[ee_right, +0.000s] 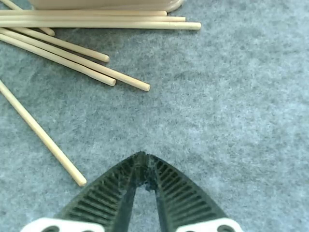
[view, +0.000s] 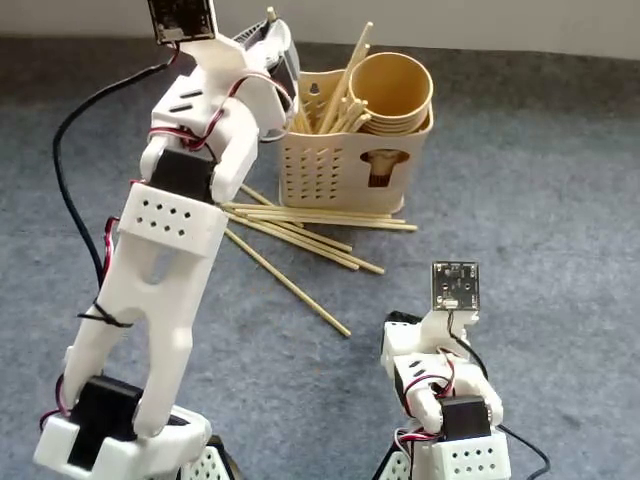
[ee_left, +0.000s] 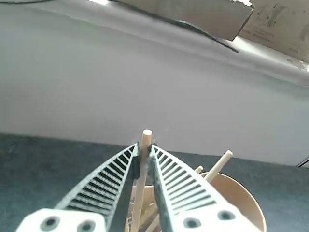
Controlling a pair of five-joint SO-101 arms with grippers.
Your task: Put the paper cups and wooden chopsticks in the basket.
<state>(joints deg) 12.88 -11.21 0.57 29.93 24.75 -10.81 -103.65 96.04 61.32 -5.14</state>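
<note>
My left gripper [ee_left: 146,149] is shut on a wooden chopstick [ee_left: 147,134] that stands upright between its tips. In the high view this gripper [view: 272,38] hangs over the left end of the beige basket [view: 345,165]. Stacked paper cups [view: 392,92] and several chopsticks [view: 345,85] stand inside the basket. The top cup's rim [ee_left: 239,193] lies to the right of the held stick. More chopsticks [view: 300,232] lie loose on the grey carpet in front of the basket. My right gripper [ee_right: 144,163] is shut and empty, low over the carpet, short of those chopsticks [ee_right: 72,58].
The right arm [view: 445,385] sits folded at the near right. A black cable [view: 65,170] runs along the left arm. Open carpet [view: 540,230] spreads to the right of the basket. A pale wall [ee_left: 145,87] rises behind the table.
</note>
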